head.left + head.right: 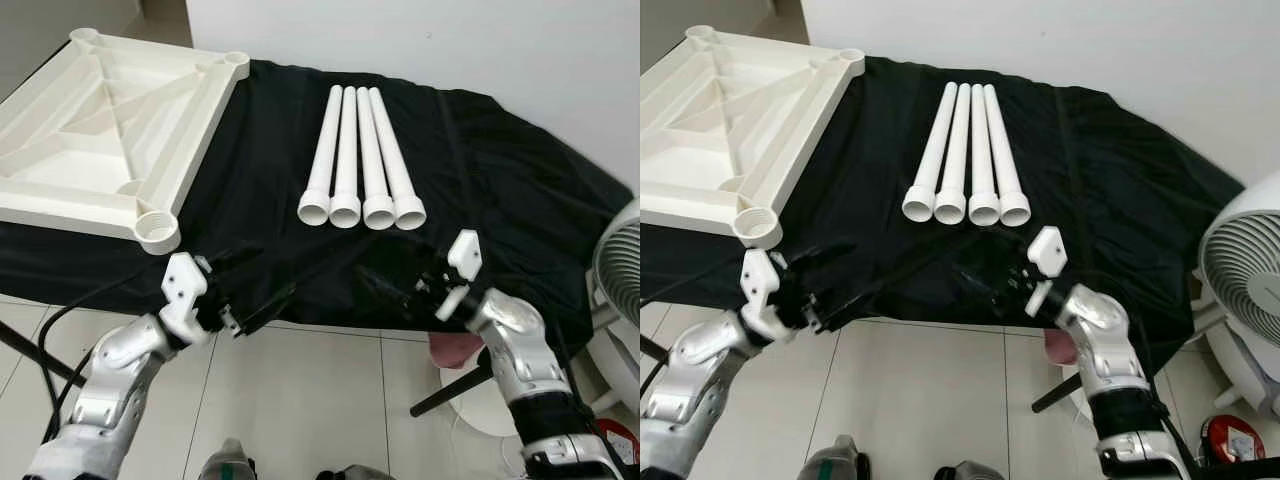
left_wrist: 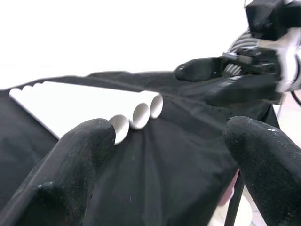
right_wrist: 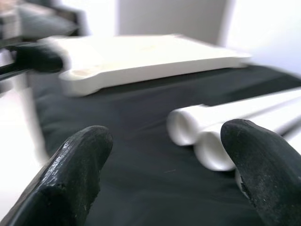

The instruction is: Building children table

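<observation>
White legs (image 1: 360, 160) beside tabletop (image 1: 110, 130) on black cloth (image 1: 480, 190); both claws (image 1: 255, 300) (image 1: 385, 285) spread, empty.

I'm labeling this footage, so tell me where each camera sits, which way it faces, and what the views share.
Left and right eye views: on the head, looking down at the tabletop and four legs on black cloth, over both arms.
Left wrist view: along the open left gripper toward the legs and the right gripper.
Right wrist view: along the open right gripper toward the legs and tabletop.
All four views share the legs.
</observation>
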Robot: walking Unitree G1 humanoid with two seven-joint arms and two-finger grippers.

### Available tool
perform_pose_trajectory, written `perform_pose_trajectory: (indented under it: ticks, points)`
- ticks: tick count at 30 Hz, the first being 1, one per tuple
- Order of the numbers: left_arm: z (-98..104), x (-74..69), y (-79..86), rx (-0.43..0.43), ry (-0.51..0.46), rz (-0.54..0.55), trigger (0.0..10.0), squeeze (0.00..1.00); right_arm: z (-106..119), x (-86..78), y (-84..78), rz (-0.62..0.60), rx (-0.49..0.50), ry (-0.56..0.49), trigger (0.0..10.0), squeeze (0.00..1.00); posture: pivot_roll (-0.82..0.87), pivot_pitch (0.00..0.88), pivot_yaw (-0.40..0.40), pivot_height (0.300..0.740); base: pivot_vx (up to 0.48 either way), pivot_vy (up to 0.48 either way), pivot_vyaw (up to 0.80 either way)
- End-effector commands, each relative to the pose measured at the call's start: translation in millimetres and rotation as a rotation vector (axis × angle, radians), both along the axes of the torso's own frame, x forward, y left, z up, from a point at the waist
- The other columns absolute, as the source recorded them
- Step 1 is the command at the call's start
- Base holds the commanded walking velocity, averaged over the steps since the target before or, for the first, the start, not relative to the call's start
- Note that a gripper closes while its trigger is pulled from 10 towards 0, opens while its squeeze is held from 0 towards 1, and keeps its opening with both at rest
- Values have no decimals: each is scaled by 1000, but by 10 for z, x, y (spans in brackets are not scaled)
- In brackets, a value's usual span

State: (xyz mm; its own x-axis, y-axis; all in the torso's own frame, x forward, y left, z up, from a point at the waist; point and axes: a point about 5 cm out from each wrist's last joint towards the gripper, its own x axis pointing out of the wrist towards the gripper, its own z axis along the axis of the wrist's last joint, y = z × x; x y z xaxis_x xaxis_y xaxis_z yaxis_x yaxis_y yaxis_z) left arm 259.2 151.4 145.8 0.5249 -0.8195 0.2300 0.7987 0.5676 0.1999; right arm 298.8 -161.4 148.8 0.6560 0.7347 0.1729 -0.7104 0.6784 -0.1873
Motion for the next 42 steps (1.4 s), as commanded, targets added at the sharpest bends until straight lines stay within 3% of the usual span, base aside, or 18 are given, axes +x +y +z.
perform_pose_trajectory:
  ticks: [1,2,5,6,8,9,12,19,21,25,28,32,42]
  points:
    - [-7,67,15,-23,25,68,10000,0,2,59,-39,-73,19,19,10000,0,123,15,-81,740,0,0,0]
    - [46,185,10,-51,23,136,10000,0,63,149,-49,-168,57,10,10000,0,121,13,-81,740,0,0,0]
    - [72,230,9,-58,28,161,10000,0,89,186,-66,-214,83,20,10000,0,117,10,-82,740,0,0,0]
    - [127,392,42,-100,58,269,10000,0,112,287,-139,-347,112,42,10000,0,108,5,-78,740,0,0,0]
    - [132,463,59,-121,89,309,10000,0,99,330,-176,-403,100,56,10000,0,104,4,-79,740,0,0,0]
    - [151,551,92,-133,96,381,10000,0,78,396,-255,-537,21,37,10000,0,93,3,-76,740,0,0,0]
    - [116,661,126,-122,134,470,10000,0,75,435,-281,-608,52,63,10000,0,79,2,-72,740,0,0,0]
    - [116,779,67,-213,203,491,10000,0,100,474,-212,-661,108,83,10000,0,63,7,-65,740,0,0,0]
    - [146,873,-19,-262,237,529,10000,0,176,463,-170,-694,137,28,10000,0,44,22,-56,740,0,0,0]
    - [98,917,-21,-249,264,581,10000,0,174,448,-162,-719,131,15,10000,0,37,16,-54,740,0,0,0]
    - [46,960,-13,-191,264,664,10000,0,121,427,-173,-744,116,20,10000,0,59,0,-57,740,0,0,0]
    - [88,977,-18,-230,265,670,10000,0,113,456,-173,-755,125,31,10000,0,59,0,-55,740,0,238,0]
    - [92,1017,-102,-229,246,673,10000,0,145,550,-129,-764,127,22,10000,0,90,0,-61,740,0,477,0]
